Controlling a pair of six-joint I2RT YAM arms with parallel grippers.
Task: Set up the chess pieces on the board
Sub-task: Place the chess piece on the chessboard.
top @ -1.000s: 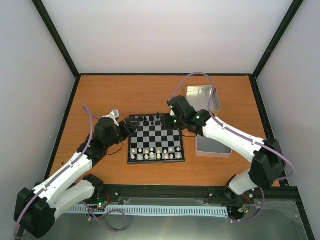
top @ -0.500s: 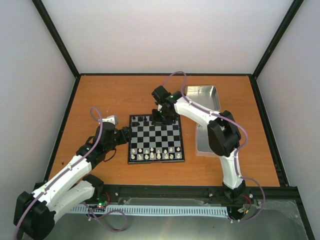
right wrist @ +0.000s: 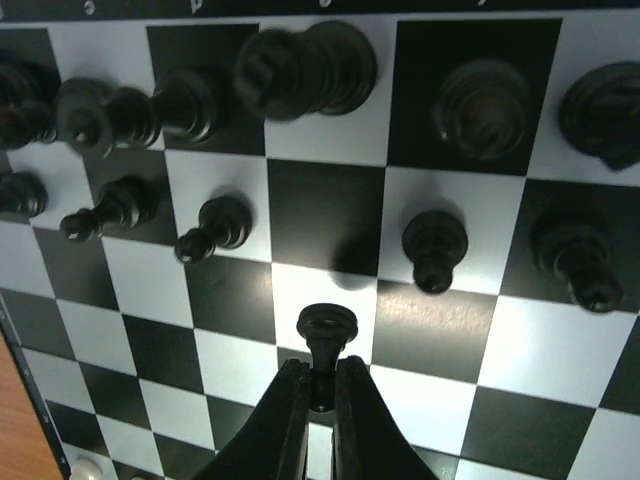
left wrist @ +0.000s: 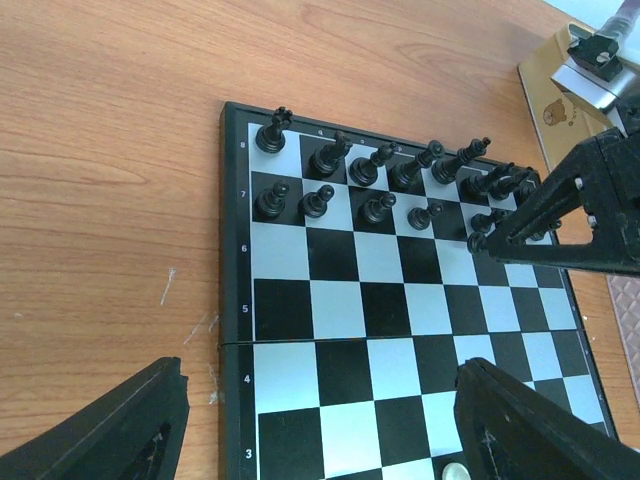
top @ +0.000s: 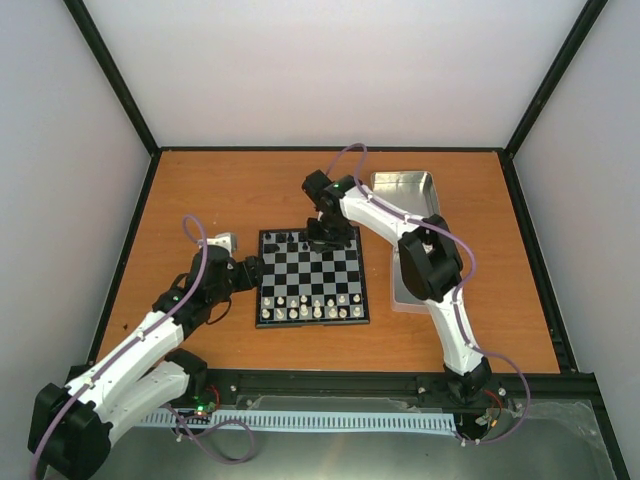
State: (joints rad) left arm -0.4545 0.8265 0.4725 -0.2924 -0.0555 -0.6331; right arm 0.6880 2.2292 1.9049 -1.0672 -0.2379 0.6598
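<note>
The board (top: 312, 283) lies mid-table, with black chess pieces (top: 292, 238) in its two far rows. My right gripper (top: 326, 234) hangs over those rows, shut on a black pawn (right wrist: 327, 333) that it pinches by the head, base toward the board. Just beyond the held pawn, one dark square (right wrist: 325, 215) in the pawn row (right wrist: 215, 228) stands bare. My left gripper (left wrist: 320, 425) is open at the board's left edge (left wrist: 232, 300), with nothing between its fingers (left wrist: 125, 430). The left wrist view also shows the right gripper (left wrist: 480, 240) above the black rows (left wrist: 325, 158).
White pieces (top: 310, 308) fill the board's near rows; one (left wrist: 456, 468) shows by my left gripper's right finger. An open silver tin (top: 405, 190) sits at the back right, and a second tin (top: 422, 292) lies right of the board under the right arm.
The right arm has swung in from the right, and its gripper now sits further left over the board's far rows. The left gripper has drawn back a little off the board's left edge.
</note>
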